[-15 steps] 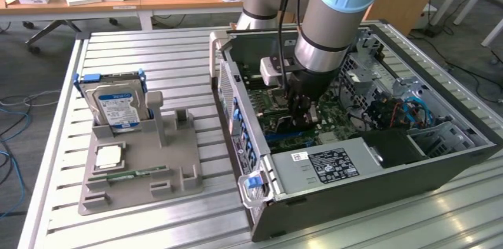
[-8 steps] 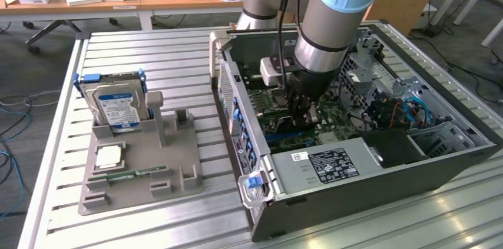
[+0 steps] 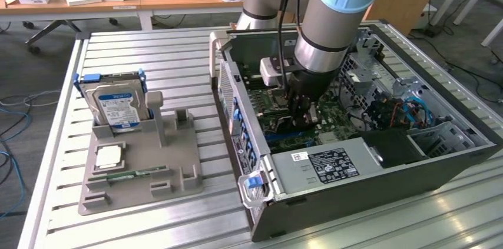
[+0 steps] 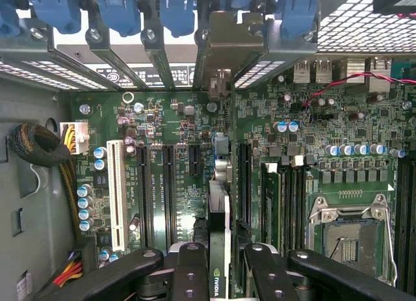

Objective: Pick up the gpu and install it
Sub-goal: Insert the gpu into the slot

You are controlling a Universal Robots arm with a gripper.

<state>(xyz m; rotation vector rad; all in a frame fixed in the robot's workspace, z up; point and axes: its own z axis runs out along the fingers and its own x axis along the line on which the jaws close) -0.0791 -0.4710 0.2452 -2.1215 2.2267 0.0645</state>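
Observation:
In the wrist view the gpu stands edge-on between my two black fingers, with a logo strip showing near them. Its silver end bracket reaches up to the row of rear slot covers of the case. My gripper is shut on the gpu, holding it upright over the black expansion slots of the green motherboard. I cannot tell whether the card's edge sits in a slot. In the exterior view my gripper is deep inside the open computer case, above the motherboard.
A grey parts holder on the slatted table at the exterior view's left carries a silver hard drive, a CPU and a green memory stick. Inside the case are the power supply, drive cages and blue cables.

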